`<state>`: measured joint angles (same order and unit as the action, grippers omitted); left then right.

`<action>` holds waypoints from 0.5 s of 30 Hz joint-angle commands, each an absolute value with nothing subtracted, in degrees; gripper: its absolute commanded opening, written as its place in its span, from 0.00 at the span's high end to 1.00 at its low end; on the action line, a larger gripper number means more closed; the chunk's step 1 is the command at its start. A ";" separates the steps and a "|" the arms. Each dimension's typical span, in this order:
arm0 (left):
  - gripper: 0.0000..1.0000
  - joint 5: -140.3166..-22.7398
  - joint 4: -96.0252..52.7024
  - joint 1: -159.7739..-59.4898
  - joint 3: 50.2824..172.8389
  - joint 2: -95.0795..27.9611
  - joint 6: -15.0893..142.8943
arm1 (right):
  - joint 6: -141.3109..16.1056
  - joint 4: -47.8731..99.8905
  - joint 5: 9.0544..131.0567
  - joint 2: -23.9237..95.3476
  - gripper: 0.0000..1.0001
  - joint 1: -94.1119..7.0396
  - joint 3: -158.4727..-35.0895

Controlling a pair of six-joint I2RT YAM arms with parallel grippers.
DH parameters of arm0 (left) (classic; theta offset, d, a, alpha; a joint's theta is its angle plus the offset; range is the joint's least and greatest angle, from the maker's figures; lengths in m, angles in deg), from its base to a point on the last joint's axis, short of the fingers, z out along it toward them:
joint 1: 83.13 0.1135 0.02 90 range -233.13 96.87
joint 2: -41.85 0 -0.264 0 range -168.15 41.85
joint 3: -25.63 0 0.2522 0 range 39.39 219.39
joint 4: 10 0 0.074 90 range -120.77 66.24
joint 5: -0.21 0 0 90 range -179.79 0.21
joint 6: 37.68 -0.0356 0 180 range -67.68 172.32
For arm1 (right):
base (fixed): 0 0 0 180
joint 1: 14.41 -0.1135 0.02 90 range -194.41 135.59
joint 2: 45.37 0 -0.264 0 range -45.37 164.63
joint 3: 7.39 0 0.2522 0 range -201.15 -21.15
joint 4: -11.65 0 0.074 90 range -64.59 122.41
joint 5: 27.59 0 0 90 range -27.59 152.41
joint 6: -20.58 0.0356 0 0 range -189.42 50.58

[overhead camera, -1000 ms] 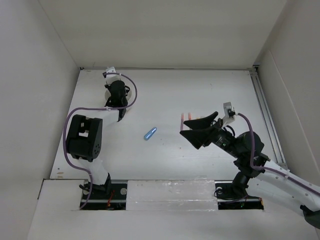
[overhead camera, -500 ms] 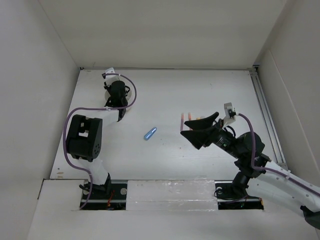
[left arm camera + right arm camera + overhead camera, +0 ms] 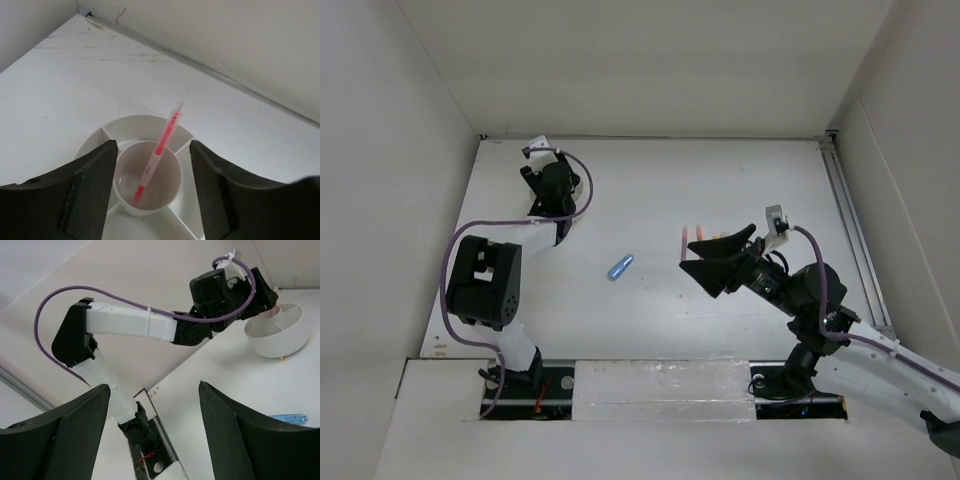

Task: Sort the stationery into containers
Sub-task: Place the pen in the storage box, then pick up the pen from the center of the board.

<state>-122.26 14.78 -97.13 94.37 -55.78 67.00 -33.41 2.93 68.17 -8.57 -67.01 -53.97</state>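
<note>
Inside round white cup (image 3: 131, 125), slim pink pen (image 3: 159, 152) leaning.

Pink pen (image 3: 159, 152) leaning in centre of white cup (image 3: 125, 125), blue capsule (image 3: 620, 267) apart

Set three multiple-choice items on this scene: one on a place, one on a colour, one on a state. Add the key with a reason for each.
1. The pink pen stands in which part of the white cup?
A. an outer compartment
B. the round centre compartment
C. flat across the rim

2. What colour is the capsule-shaped piece on the table?
A. green
B. black
C. blue

3. How do the left fingers stand?
A. apart, clear of the pen
B. shut on the pen
C. shut on the cup's rim

Key:
1 B: the left wrist view shows the pen's lower tip down in the centre well.
2 C: it shows blue in the top view.
3 A: a gap lies between each finger and the pen.
</note>
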 commanded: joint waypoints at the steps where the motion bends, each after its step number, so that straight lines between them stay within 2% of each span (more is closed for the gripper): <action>1: 0.43 -125.99 17.02 -99.74 94.24 -47.99 66.48 | -33.12 1.42 67.51 -8.72 0.22 -67.50 -54.72; 2: 0.37 -127.31 16.23 -100.53 94.76 -46.76 65.86 | -33.73 1.94 67.51 -8.72 0.22 -67.50 -54.72; 3: 0.24 -128.19 15.70 -101.84 95.46 -44.31 64.99 | -34.26 3.86 66.82 -8.72 0.22 -67.50 -55.42; 4: 0.00 -129.94 14.04 -102.38 97.29 -43.16 64.20 | -34.26 4.66 66.11 -9.24 0.22 -67.50 -55.95; 12: 0.00 -127.86 -4.32 -108.61 109.69 -35.32 64.45 | -35.93 17.83 59.09 -11.71 0.22 -67.50 -62.01; 15: 0.00 -121.55 -14.59 -114.50 115.30 -35.49 67.78 | -35.93 31.17 52.85 -12.41 0.21 -67.50 -68.31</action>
